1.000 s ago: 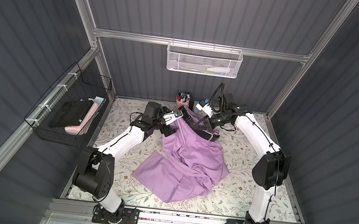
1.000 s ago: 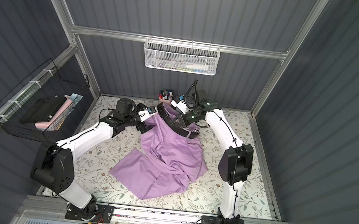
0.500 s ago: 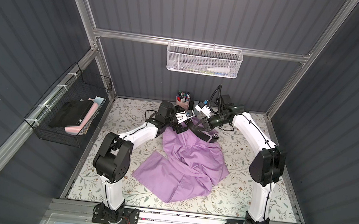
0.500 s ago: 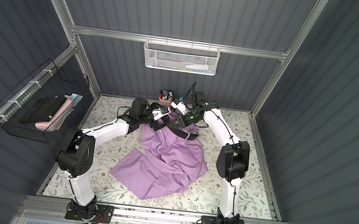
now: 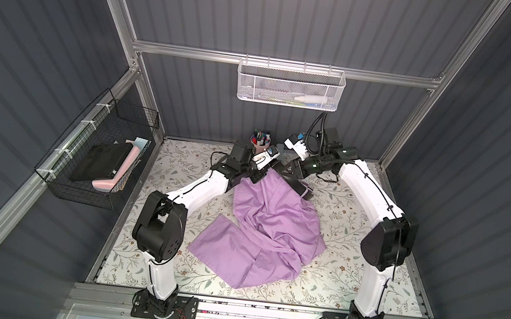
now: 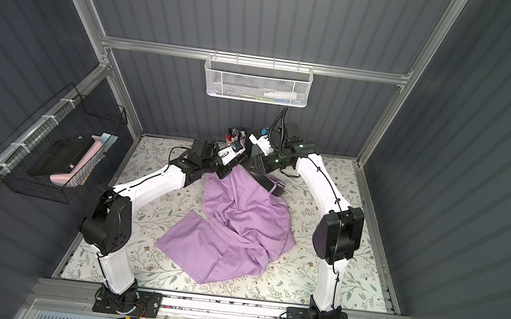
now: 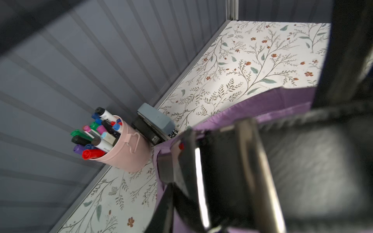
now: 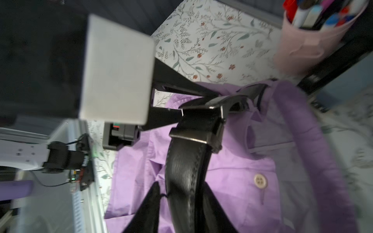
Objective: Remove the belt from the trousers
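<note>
The left gripper, wide and off to the side a second before, had swung in and narrowed its fingers about the belt right at the buckle; the right gripper, tight until then, had eased, its fingers standing loosely either side of the strap; I judged this a handover, the buckle end passing to the left fingers so the right could let go. The belt still looked threaded through the trousers at the waistband, just beyond both pairs of fingers. Only the right wrist view showed strap, buckle and the button beside its fingers; both top views showed the grippers meeting at the black strap, with cloth trailing in front of them; the left wrist view, blurred up close, gave the buckle's bright bar and a pink cup of markers beyond its fingers.
</note>
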Motion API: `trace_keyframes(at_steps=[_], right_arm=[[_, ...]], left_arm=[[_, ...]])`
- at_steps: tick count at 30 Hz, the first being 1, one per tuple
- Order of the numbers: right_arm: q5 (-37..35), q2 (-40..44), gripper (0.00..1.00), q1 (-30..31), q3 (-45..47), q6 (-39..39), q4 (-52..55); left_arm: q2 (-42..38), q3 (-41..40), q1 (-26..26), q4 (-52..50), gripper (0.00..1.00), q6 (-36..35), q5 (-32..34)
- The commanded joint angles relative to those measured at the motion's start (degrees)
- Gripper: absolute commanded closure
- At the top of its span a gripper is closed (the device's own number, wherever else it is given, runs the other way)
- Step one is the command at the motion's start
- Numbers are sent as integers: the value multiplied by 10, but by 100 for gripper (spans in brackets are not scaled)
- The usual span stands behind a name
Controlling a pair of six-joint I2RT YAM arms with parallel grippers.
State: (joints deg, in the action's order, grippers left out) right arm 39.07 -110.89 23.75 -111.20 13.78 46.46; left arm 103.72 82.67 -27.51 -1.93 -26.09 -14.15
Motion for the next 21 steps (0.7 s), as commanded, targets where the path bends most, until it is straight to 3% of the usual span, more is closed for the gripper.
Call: trace_keyframes(at_steps=[1,4,6,11,15,21], right_arm=[[-81,61,55,2,45,-42,-80],[-170,163,50,3,140,-74,-199],[-229,249,46,9,252,-79,-321],[-445,384,34,101,427,42,-489],[-543,384,29,153,446,116,-494],[-591,332,26,165,439,144,-502]], left_arm=[[-40,24,-14,-29,82,66,28],[-35,51,-18,-77,84,101,42],[-32,71,-23,-110,84,121,45],[-31,112,-32,-166,85,176,61],[-23,155,-36,-220,86,244,62],[-21,172,-44,-258,87,288,57]])
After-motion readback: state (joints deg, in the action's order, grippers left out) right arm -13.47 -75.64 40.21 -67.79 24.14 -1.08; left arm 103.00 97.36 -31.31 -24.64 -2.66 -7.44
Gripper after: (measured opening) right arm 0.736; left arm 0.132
